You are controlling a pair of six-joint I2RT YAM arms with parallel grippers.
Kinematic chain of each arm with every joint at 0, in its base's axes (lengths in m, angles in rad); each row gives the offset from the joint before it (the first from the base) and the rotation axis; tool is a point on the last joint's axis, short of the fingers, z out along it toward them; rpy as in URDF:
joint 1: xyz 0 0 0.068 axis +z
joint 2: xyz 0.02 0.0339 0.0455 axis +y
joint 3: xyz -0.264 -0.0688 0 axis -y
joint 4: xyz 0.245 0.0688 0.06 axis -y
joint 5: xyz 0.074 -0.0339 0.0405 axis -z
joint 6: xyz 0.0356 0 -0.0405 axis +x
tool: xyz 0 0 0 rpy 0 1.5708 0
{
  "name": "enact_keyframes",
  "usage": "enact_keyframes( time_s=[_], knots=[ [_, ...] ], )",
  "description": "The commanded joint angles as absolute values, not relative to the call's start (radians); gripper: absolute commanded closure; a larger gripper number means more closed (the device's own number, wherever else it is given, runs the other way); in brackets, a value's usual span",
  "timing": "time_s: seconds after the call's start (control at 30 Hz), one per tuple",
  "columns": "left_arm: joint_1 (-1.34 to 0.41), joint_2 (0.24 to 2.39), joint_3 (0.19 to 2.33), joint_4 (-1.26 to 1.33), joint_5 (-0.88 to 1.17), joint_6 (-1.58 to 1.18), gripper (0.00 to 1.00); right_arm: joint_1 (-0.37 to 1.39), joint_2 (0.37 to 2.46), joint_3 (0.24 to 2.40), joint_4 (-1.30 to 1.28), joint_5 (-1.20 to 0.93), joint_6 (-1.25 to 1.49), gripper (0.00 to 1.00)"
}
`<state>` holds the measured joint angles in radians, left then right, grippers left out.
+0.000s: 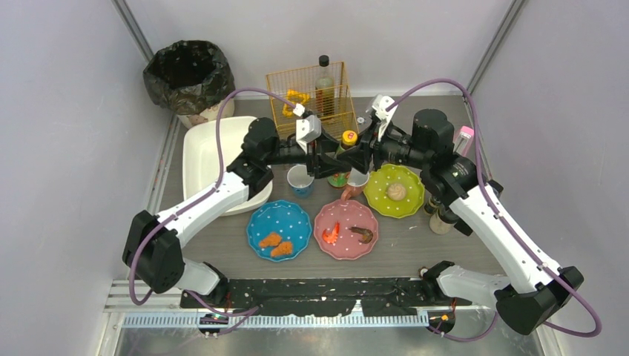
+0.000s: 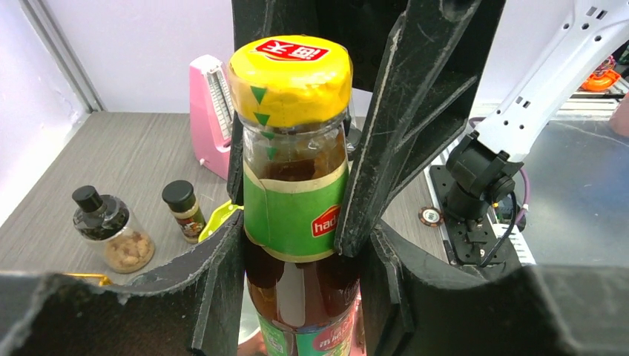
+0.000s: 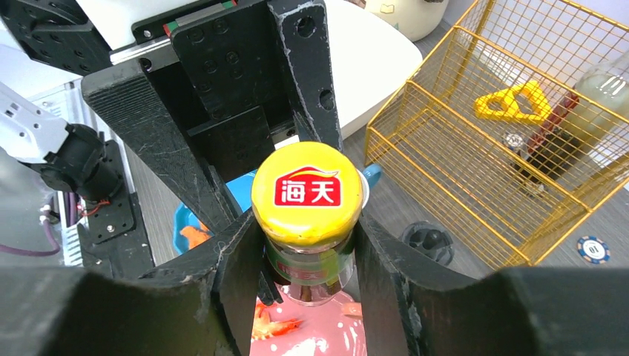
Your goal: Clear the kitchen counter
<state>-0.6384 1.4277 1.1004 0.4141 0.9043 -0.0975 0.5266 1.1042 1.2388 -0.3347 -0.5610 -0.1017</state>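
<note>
Between the fingers of the left claw (image 2: 304, 226) stands a brown sauce bottle (image 2: 293, 170) with a yellow cap. The pads press its sides just under the green label, so the claw is partly closed and gripping. The right claw (image 3: 308, 222) grips the same bottle from the opposite side, its fingers closed in on the neck below the cap. Both arms thus have one upright bottle over the middle of the desk (image 1: 415, 245), near a pink plate (image 1: 346, 248). I cannot tell whether its foot rests on anything.

This looks like a hand-over, early in the clearing. A blue plate (image 1: 293, 222), a green plate (image 1: 382, 200) and small jars (image 2: 111, 230) remain on the desk. Next, one claw must open and back straight away before the other moves, or the bottle will be wrenched. The wire basket (image 1: 334, 104) behind, which holds another bottle, seems the likely place for it.
</note>
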Motion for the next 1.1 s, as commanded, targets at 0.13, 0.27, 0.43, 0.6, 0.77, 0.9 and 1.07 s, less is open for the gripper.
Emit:
enact_keyframes(
  time_s=[0.13,0.27,0.43,0.6,0.77,0.9,1.07],
  knots=[
    [-0.615,1.377,1.059,0.514,0.914,-0.14,0.59,0.531,1.086,1.271,-0.114,-0.678,-0.01,0.95],
    [-0.615,1.379,1.06,0.503,0.914,-0.126,0.45,0.532,1.086,1.273,-0.108,-0.698,-0.006,0.95],
    [-0.615,1.389,1.061,0.498,0.918,-0.122,0.25,0.532,1.085,1.273,-0.1,-0.709,-0.002,0.95],
    [-0.614,1.392,1.058,0.499,0.916,-0.122,0.34,0.532,1.084,1.272,-0.096,-0.719,-0.003,0.95],
    [-0.614,1.402,1.058,0.51,0.917,-0.142,0.6,0.532,1.082,1.271,-0.089,-0.727,-0.003,0.95],
    [-0.614,1.404,1.049,0.544,0.904,-0.174,0.97,0.532,1.08,1.266,-0.08,-0.739,-0.003,0.95],
    [-0.609,1.406,1.051,0.558,0.854,-0.218,1.0,0.532,1.071,1.259,-0.079,-0.708,0.018,0.83]
  ],
)
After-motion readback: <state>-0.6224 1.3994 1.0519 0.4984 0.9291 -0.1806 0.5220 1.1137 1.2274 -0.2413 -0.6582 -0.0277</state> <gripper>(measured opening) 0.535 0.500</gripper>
